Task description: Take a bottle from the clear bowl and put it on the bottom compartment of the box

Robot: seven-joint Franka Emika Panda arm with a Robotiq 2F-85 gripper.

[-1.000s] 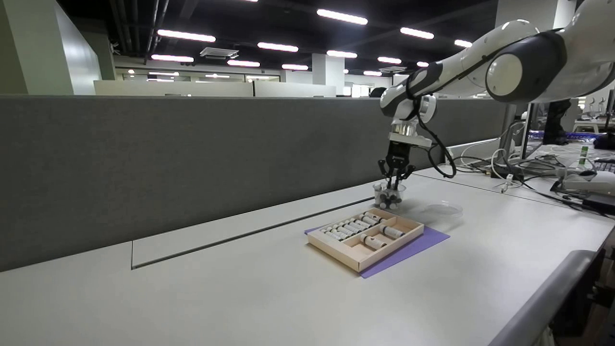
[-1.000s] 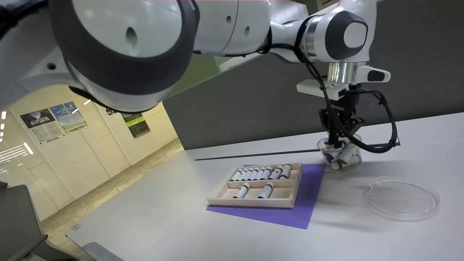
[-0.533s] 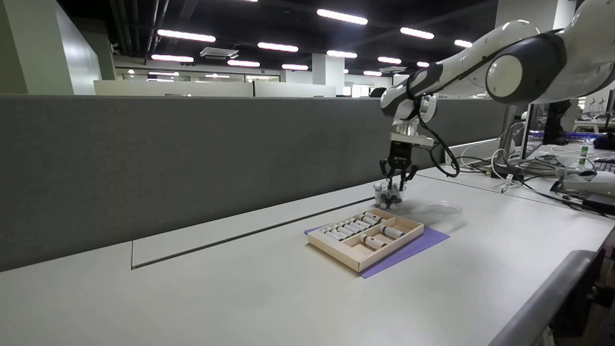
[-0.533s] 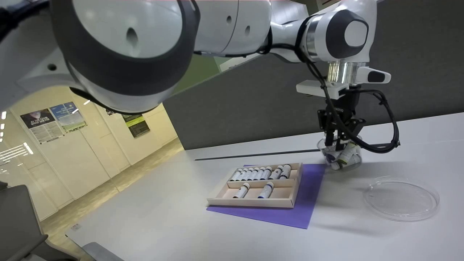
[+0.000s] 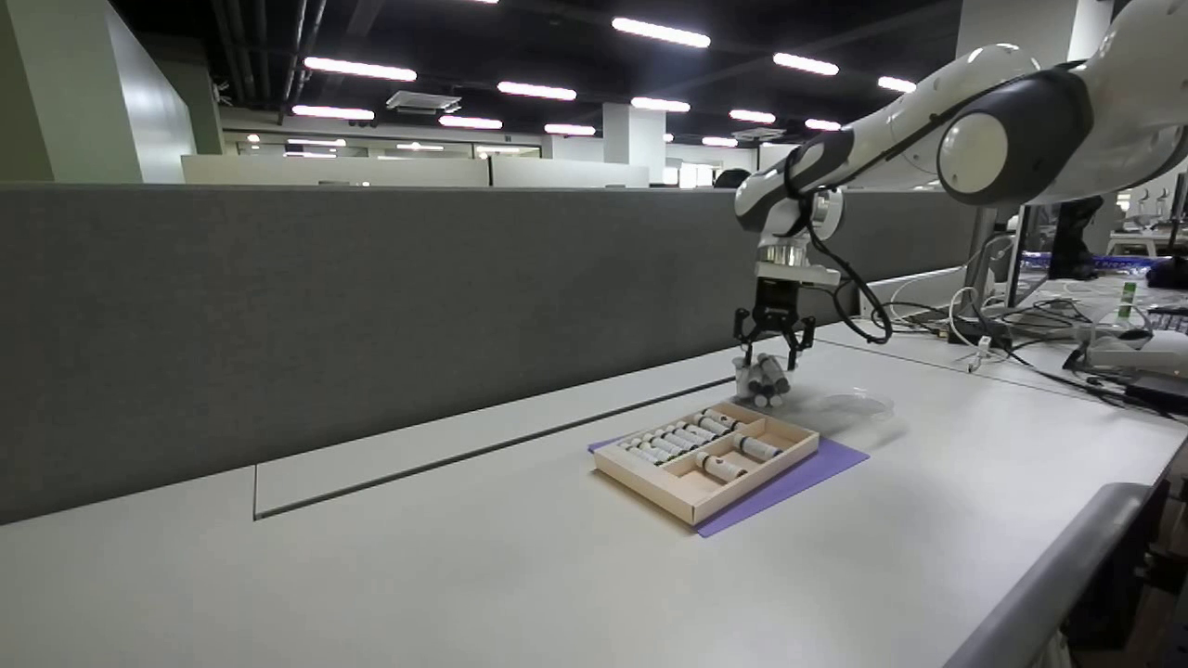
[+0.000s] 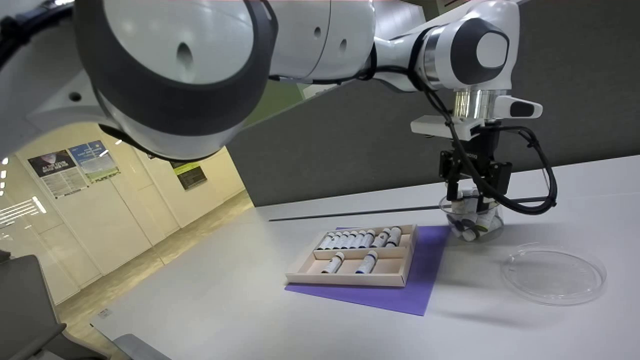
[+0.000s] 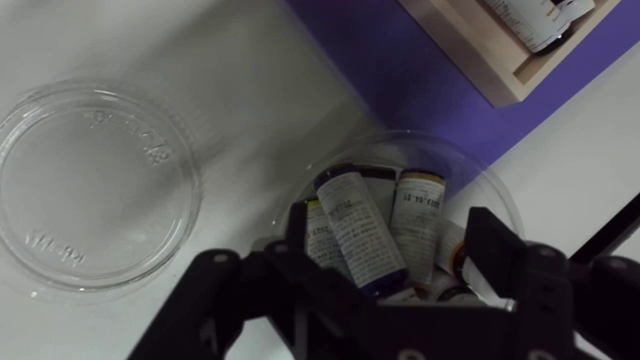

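My gripper (image 7: 389,222) stands open above the clear bowl (image 7: 506,200), its fingertips at about rim height and within the rim. Several white-labelled bottles fill the bowl, also seen in both exterior views. Topmost in the wrist view lies a bottle with dark blue ends (image 7: 360,227), slanting between the spread fingers without being gripped. A black finger (image 7: 296,227) overlaps a bottle with a yellow band (image 7: 322,240). The light wooden box (image 6: 345,280) has a full upper row of bottles and two bottles (image 6: 367,262) in its bottom compartment (image 6: 350,268).
Beneath the box lies a purple mat (image 6: 430,270). A round clear lid (image 7: 100,190) rests on the white table beside the bowl. Behind the bowl rises a grey partition (image 5: 418,306). A black cable loop (image 6: 547,190) hangs from the wrist near the bowl.
The jaws have spread from nearly shut to wide apart. In both exterior views the bowl and its bottles have shifted slightly, and the bottles lie differently. The box has stayed put.
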